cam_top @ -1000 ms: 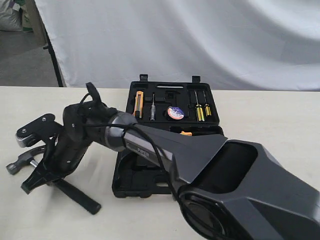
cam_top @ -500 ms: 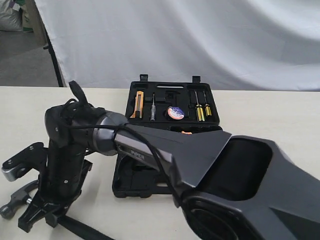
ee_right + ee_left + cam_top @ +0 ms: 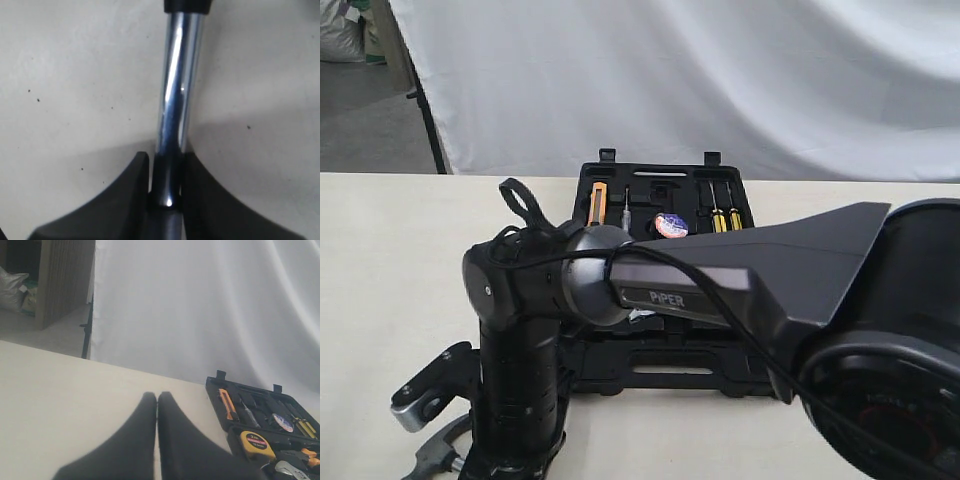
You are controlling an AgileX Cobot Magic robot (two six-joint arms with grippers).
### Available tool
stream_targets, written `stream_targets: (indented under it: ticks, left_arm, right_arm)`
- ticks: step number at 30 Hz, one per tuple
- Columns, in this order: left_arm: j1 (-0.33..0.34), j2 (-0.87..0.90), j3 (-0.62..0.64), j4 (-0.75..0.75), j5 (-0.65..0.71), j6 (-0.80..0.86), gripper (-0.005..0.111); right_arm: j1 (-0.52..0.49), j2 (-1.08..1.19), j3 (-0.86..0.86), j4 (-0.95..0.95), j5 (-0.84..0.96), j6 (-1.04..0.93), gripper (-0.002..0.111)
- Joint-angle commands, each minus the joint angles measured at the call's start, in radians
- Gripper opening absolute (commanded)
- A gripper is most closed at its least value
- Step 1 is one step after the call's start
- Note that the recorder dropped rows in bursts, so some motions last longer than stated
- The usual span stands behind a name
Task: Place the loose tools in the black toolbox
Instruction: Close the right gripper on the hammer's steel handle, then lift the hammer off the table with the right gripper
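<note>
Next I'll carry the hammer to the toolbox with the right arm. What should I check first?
1. Right pincer clamped on the hammer shank: ok.
2. Hammer lifted off the table: cannot tell.
3. Black toolbox open: ok.
4. Hammer recess free: cannot tell, the right arm hides the near half.
5. Left pincer shut, empty, clear of the toolbox: ok.

white cloth backdrop point(image 3: 670, 80) | beige table point(image 3: 390, 250) | grey floor point(image 3: 365, 125) far left | soft light
</note>
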Motion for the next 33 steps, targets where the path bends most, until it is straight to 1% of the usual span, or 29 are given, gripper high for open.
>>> stream_targets:
  ticks: [1,7,14,19,21,25,26,28,33]
  left_arm:
    - [0.025,-0.003,-0.003,0.004,-0.007,-0.005,0.001]
    - [0.025,-0.003,-0.003,0.004,-0.007,-0.005,0.001]
    - [0.025,-0.003,-0.003,0.004,-0.007,-0.005,0.001]
    - [0.025,-0.003,-0.003,0.004,-0.007,-0.005,0.001]
    - [0.025,-0.003,-0.003,0.004,-0.007,-0.005,0.001]
    - [0.025,-0.003,-0.003,0.004,-0.007,-0.005,0.001]
    - [0.025,-0.003,-0.003,0.004,-0.007,-0.005,0.001]
    - [0.025,-0.003,-0.003,0.004,-0.007,-0.005,0.001]
    - [0.025,-0.003,-0.003,0.004,-0.007,-0.005,0.001]
  right_arm:
    - [0.001,0.037,0.023,-0.026,0.039,0.001,0.0]
    - [0.001,0.037,0.023,-0.026,0.039,0.016,0.0]
    - [0.001,0.037,-0.037,-0.03,0.042,0.056,0.0]
    - [0.001,0.037,-0.044,-0.057,0.048,0.06,0.0]
    - [0.001,0.037,-0.044,-0.062,0.048,0.065,0.008]
    - [0.001,0.037,-0.044,-0.063,0.048,0.094,0.036]
    - [0.001,0.037,-0.049,-0.063,0.048,0.097,0.046]
    - [0.001,0.027,-0.077,-0.066,0.048,0.08,0.05]
    - [0.003,0.011,-0.166,-0.061,0.041,0.089,0.051]
